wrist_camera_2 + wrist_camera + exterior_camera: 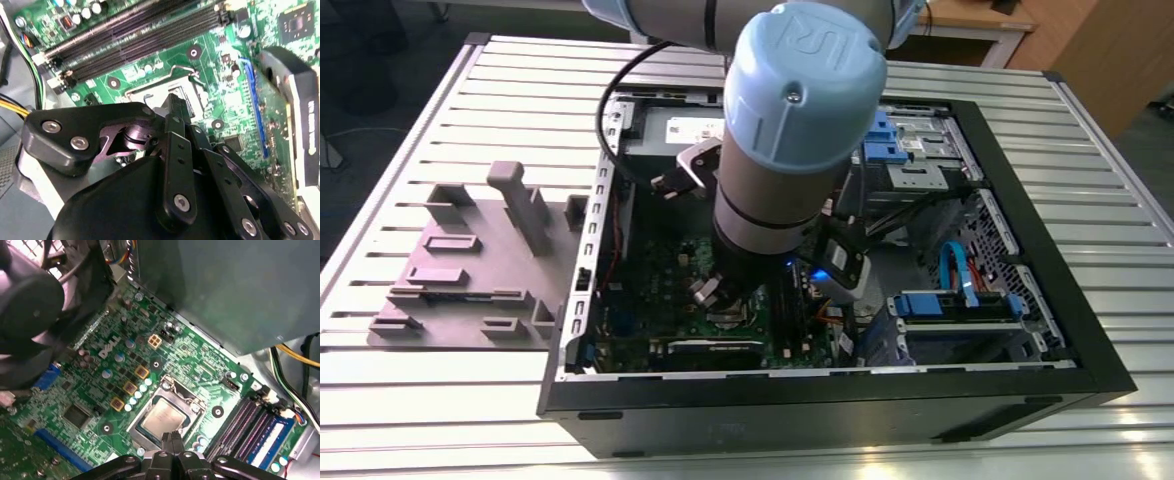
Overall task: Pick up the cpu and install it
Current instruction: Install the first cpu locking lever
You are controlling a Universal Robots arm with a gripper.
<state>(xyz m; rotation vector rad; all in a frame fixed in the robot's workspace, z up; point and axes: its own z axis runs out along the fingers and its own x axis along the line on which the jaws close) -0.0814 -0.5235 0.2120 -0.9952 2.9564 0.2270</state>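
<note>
So at this point the small flat square cpu with the silvery-grey metal top (pixel 165 418) was already lying in the square metal-framed socket (pixel 165 410) on the green motherboard (pixel 100 375), inside the open black computer case (pixel 1041 260). It sat flat, top face up, apparently level with the frame. The black gripper (pixel 171 440) hung right above the near edge of the chip in the first wrist view, fingertips pressed together with nothing between them, so it wasn't holding anything.

Handling-wise, my guess: very light, totally rigid, smooth metal lid so kinda slippery, and delicate underneath. I'd only take it by two opposite side edges, never pushing on the face or dragging it.

Orientation: being square, it had no real long axis. Its edges ran parallel to the socket frame, and so at an angle across the first wrist view. I couldn't make out a corner mark to say which way it pointed.

In the second wrist view the socket (pixel 165 92) peeked out beyond the gripper's links, next to the dark memory slots (pixel 135 35).
</note>
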